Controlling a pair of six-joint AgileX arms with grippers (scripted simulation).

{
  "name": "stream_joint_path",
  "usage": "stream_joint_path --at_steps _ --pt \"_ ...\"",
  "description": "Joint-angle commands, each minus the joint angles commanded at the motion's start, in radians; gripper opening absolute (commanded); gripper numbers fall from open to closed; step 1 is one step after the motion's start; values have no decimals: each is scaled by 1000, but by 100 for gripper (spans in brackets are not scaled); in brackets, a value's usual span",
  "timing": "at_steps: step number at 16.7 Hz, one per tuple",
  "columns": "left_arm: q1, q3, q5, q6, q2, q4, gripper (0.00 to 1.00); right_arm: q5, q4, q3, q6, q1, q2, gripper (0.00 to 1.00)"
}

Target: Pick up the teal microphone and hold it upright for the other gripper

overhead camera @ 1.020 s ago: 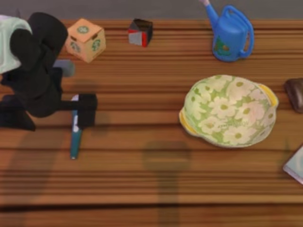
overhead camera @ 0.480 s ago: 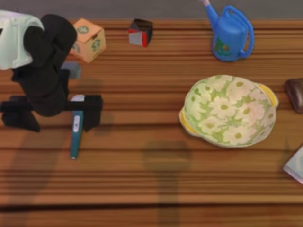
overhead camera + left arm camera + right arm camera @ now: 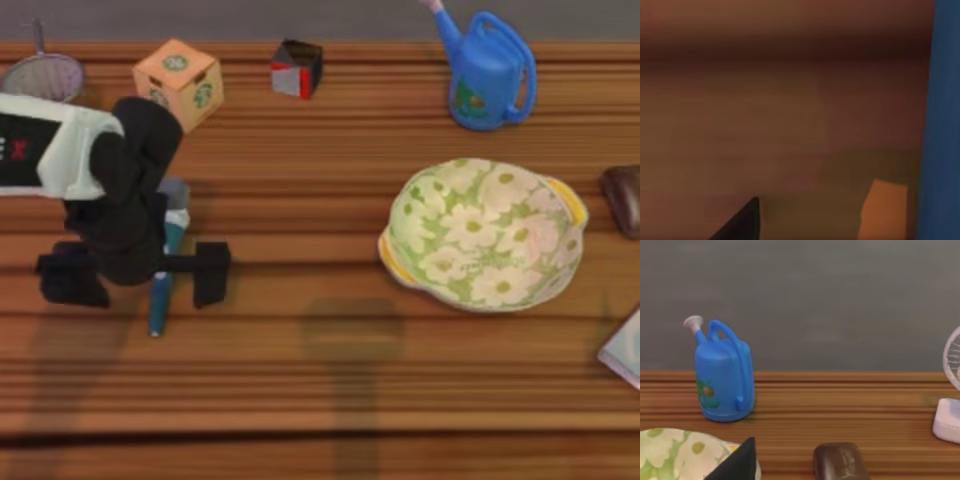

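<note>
Top view: slim tapered teal microphone [image 3: 160, 295] between left gripper [image 3: 135, 276] fingers.

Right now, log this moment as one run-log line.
left gripper: open, straddling teal microphone | microphone: flat on table, not lifted | right arm: out of the top view
</note>
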Motion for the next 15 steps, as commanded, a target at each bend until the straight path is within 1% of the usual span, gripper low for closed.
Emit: stream_joint_path --at_steps 2,6,15 --pt "1 -22 0 1 35 50 100 0 0 0 0 0 0 100" --pt "1 -26 0 2 42 60 100 0 0 0 0 0 0 100" --pt "1 -26 0 2 42 60 32 0 0 0 0 0 0 100"
